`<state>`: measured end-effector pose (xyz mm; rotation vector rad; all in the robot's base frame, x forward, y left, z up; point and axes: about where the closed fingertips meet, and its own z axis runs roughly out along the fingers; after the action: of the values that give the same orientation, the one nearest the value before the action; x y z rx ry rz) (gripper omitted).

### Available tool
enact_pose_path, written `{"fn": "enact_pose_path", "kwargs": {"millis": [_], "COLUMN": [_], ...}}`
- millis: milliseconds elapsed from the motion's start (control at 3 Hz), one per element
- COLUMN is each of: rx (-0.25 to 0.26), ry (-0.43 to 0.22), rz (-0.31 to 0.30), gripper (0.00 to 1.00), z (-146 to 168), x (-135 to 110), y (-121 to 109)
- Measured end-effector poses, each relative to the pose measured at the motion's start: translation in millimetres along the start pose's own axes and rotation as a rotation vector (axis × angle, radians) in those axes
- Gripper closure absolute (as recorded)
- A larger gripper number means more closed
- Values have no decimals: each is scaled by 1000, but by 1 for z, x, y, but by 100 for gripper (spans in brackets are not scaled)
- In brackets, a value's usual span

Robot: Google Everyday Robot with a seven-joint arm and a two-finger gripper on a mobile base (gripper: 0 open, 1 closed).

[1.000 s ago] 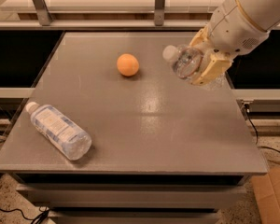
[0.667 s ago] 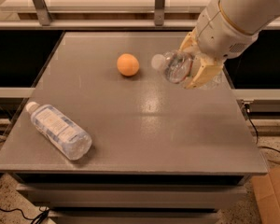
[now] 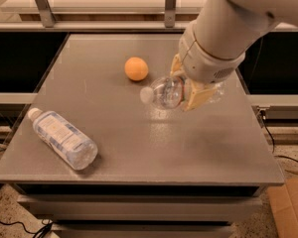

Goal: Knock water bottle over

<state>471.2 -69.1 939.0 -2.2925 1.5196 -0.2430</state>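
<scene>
My gripper [image 3: 184, 87] hangs over the tabletop [image 3: 139, 148], jaws pinching the water bottle [image 3: 161, 92] tipped sideways — its label I cannot read.

The water bottle [image 3: 164, 92] is clear plastic with a white cap. It is tipped on its side, and the cap points left. The claw [image 3: 185, 86] is over the middle of the table [image 3: 139, 148], a bit to the right. Its two tan fingers hold the bottle's body between them.
</scene>
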Motion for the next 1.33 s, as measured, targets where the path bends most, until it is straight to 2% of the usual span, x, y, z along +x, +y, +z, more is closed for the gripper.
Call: {"fn": "enact_pose_path", "kwargs": {"millis": [667, 1333], "rx": [-77, -154], "ry": [46, 42], "rz": [-99, -160], "gripper": [100, 100], "z": [32, 60], "x": [-27, -50], "y": [23, 41]}}
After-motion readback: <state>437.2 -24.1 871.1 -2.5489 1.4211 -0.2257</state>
